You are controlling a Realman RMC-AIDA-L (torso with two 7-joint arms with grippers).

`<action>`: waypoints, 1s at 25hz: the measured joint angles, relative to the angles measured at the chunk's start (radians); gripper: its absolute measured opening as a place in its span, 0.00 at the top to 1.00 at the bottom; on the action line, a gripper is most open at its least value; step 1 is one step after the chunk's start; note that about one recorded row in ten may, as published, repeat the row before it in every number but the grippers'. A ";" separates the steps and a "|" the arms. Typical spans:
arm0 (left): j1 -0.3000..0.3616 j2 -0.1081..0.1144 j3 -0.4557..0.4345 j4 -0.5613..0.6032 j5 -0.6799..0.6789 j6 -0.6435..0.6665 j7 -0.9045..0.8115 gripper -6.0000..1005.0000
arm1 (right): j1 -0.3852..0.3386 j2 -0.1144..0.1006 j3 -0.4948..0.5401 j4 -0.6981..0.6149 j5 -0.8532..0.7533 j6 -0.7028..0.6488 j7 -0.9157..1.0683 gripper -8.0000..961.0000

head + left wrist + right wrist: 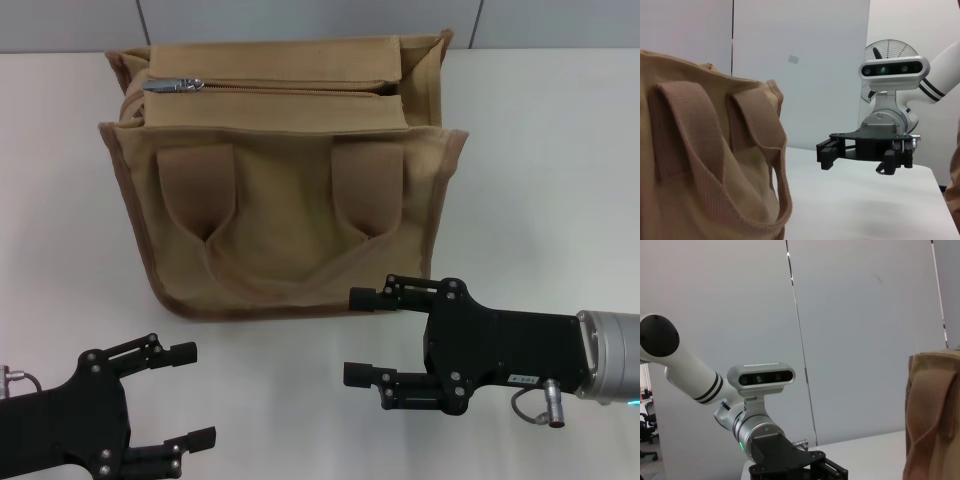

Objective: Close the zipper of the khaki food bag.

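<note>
Khaki food bag (285, 175) near worktop (545, 150) far edge; both pincers, left (188, 393) and right (358, 336), open, empty. Zipper (172, 85) pull should be gripped squarely and drawn straight along the track.

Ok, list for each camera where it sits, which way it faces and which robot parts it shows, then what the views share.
Head view: from above, looking down at the khaki food bag, zipper, left gripper and right gripper, both open.
Left wrist view: low beside the bag, facing across to the right gripper.
Right wrist view: low, facing the left arm's wrist; bag at the edge.
Shared: the bag shows in all three.
</note>
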 joint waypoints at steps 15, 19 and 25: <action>0.000 -0.005 -0.002 0.000 -0.007 0.000 0.001 0.19 | -0.001 0.000 0.000 0.002 0.000 0.001 0.000 0.26; 0.000 -0.007 -0.002 0.000 -0.007 0.000 0.004 0.19 | -0.001 0.000 0.000 0.002 0.000 0.001 0.000 0.26; 0.000 -0.008 -0.002 0.000 -0.007 0.000 0.005 0.19 | -0.002 0.000 0.000 0.002 0.000 0.001 0.000 0.26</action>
